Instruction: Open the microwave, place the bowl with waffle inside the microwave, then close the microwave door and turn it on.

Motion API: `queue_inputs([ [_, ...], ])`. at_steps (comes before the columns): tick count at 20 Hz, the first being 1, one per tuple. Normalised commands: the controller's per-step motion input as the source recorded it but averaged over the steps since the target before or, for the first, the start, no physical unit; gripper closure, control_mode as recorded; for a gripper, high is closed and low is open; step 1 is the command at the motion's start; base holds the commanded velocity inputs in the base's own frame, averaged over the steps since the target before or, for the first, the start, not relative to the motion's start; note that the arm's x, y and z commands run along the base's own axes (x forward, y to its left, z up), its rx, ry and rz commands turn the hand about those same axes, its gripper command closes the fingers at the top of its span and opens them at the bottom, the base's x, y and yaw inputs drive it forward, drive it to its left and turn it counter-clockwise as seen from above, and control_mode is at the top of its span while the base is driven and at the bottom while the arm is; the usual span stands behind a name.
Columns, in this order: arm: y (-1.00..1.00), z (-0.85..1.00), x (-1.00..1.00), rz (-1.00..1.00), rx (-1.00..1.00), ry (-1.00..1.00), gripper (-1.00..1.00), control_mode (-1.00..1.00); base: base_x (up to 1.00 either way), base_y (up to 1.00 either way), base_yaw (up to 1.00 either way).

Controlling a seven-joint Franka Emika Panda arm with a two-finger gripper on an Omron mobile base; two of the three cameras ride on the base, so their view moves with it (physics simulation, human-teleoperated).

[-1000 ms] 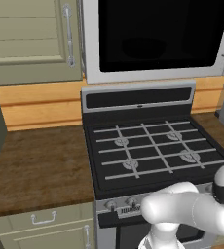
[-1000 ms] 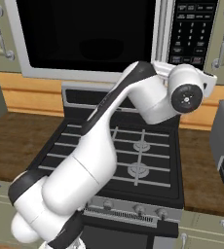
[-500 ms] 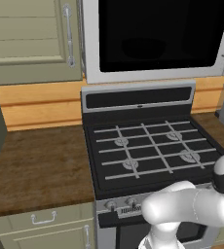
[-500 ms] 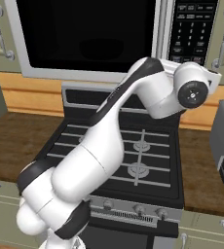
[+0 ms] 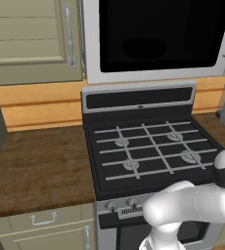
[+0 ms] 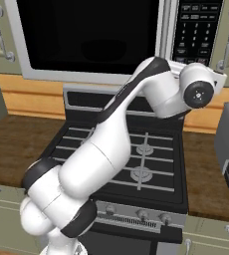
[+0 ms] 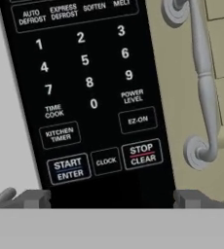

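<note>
Arm swung right, gripper (image 7: 106, 199) now facing microwave (image 6: 94, 40) keypad (image 7: 87, 92); jaws wide open, empty; door shut, start press likely next.

Silver-grey microwave (image 5: 153, 44), black keypad (image 7: 87, 92) with white lettering, olive-green cabinet door (image 5: 31, 39).

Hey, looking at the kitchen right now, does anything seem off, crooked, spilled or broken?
Nothing stands out. The microwave door is shut and square, the stove grates sit straight, the counter shows no spill. The open hand faces the keypad.
</note>
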Motion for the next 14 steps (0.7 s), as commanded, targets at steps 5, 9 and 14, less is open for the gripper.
queue_inputs([
  [5, -0.22, 0.00, 0.19, 0.00, 0.00, 0.00, -1.00, -1.00, 0.00, 0.00, 0.00],
  [9, -0.25, 0.00, 0.12, 0.00, 0.00, 0.00, -1.00, -1.00, 0.00, 0.00, 0.00],
  [14, -0.03, 0.00, 0.08, 0.00, 0.00, 0.00, -1.00, -1.00, 0.00, 0.00, 0.00],
])
